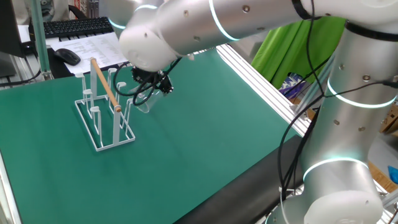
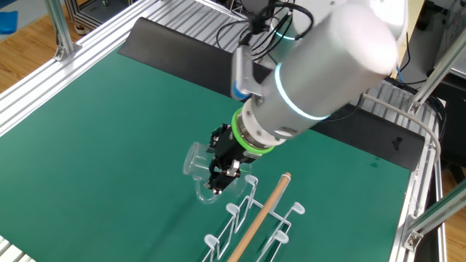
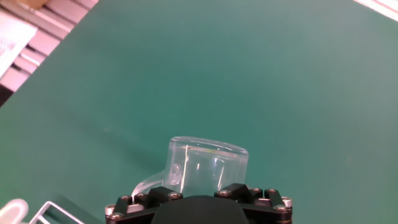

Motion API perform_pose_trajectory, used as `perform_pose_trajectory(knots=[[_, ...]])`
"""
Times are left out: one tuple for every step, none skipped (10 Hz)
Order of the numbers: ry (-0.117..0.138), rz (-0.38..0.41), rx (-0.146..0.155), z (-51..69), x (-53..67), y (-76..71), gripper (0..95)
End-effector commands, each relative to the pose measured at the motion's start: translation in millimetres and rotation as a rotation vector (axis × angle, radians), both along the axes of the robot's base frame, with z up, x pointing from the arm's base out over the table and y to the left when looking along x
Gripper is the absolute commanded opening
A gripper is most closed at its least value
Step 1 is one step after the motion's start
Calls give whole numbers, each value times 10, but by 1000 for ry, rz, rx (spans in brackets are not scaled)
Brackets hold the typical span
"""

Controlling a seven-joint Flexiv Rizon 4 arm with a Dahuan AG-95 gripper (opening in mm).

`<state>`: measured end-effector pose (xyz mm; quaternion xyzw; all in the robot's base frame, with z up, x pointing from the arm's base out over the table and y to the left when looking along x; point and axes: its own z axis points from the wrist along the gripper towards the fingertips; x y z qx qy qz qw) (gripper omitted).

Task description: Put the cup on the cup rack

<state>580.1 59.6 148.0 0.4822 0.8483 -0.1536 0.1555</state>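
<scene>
one gripper, jaws wide around the cup, which i hold just beside the cup rack.

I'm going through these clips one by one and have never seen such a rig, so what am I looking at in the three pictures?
It is one silver robot arm working over a green table. Two pictures come from fixed cameras on different sides of the table. The third comes from a camera on the arm's hand, looking along the fingers, so the black part at its bottom edge is the tool itself.

On the table stands a white wire cup rack with upright pegs and a wooden rod on top. The tool holds a clear glass cup with a side handle, tilted and lifted off the table, right beside the rack. No cup sits on any peg, so the job of putting the cup on the rack is not yet done. A keyboard and papers lie beyond the table in one fixed view.
</scene>
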Motion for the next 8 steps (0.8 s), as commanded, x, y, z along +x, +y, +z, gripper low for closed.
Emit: perform_pose_trajectory(knots=[[-10,-34,-33,34,-46,74,0],[-19,-50,-44,50,-69,103,0],[-29,-64,-53,60,-87,128,0],[-41,-76,-65,69,-103,149,0],[-53,-87,-84,82,-125,180,0],[-69,-101,-92,88,-138,198,0],[-86,-113,-97,90,-143,204,0],[-102,-124,-101,89,-142,205,0]])
